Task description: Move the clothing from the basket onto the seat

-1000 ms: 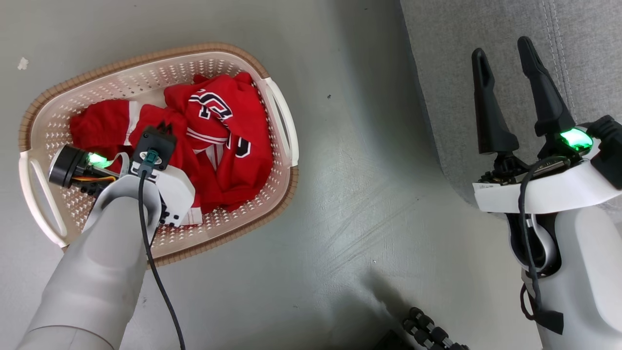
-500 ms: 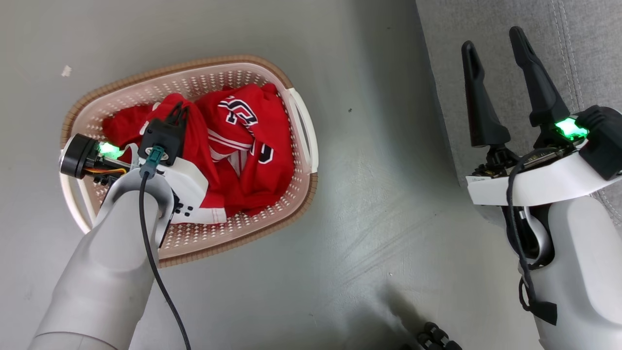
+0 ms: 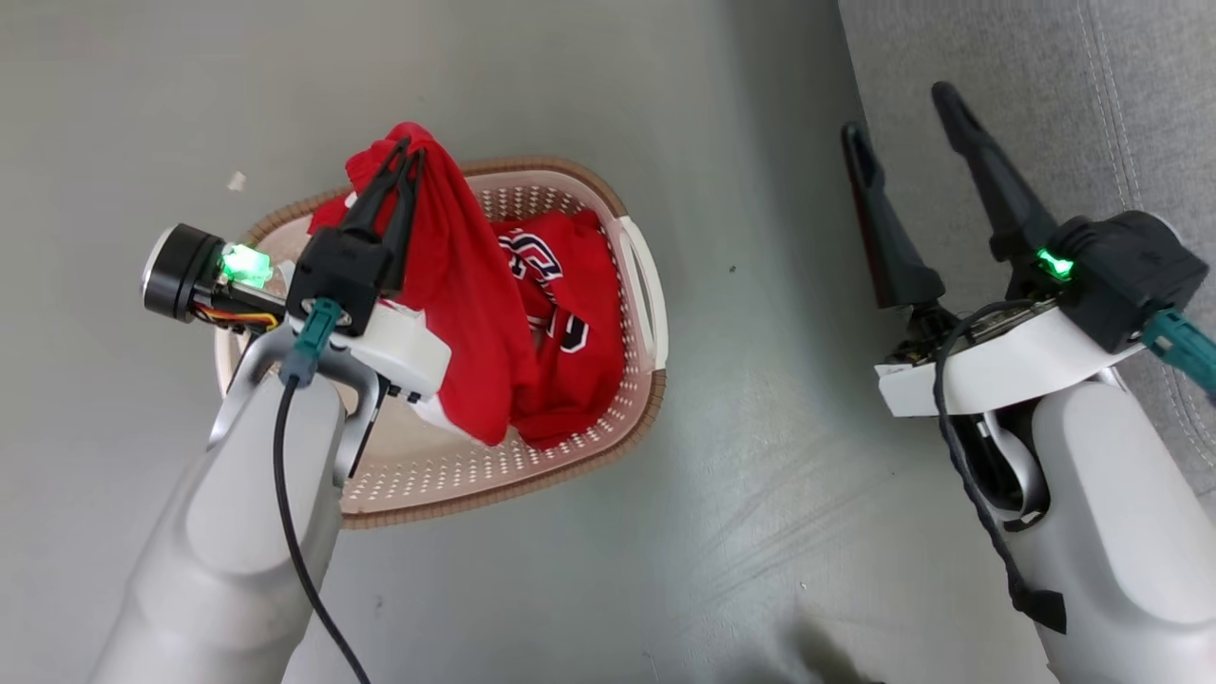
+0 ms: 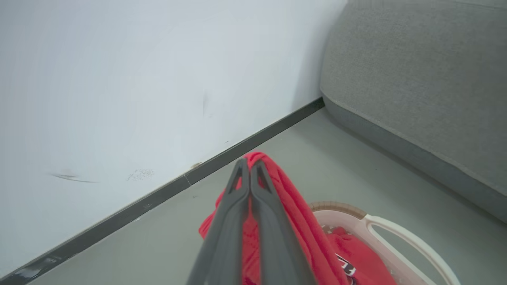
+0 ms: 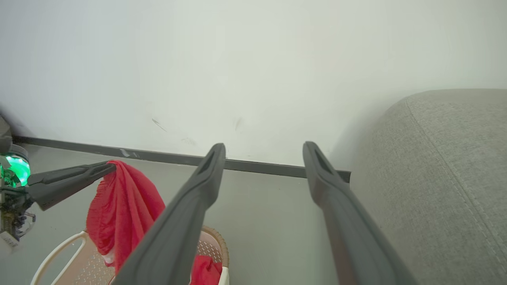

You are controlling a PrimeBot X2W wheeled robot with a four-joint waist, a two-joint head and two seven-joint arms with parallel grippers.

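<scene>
My left gripper (image 3: 408, 152) is shut on a red garment (image 3: 465, 313) of the clothing, holding it up above the basket (image 3: 532, 465) so that it hangs in a long drape. In the left wrist view the closed fingertips (image 4: 249, 162) pinch the fabric's top fold (image 4: 293, 209). A second red garment with black-and-white lettering (image 3: 570, 313) lies inside the basket. My right gripper (image 3: 898, 112) stands open and holds nothing, over the edge of the grey seat (image 3: 1045, 76). The right wrist view has the left gripper (image 5: 107, 168) with the hanging garment (image 5: 126, 206) at its left.
The basket sits on a grey floor (image 3: 760, 427) between me and a white wall (image 4: 119, 79) with a dark baseboard (image 4: 253, 138). The seat's rounded corner (image 5: 447, 178) rises to the right. A small white scrap (image 3: 237, 180) lies on the floor beyond the basket.
My left gripper has risen out of the basket, pulling one red garment up with it. The head camera has shifted, so the basket sits further right. The right gripper stays open.
</scene>
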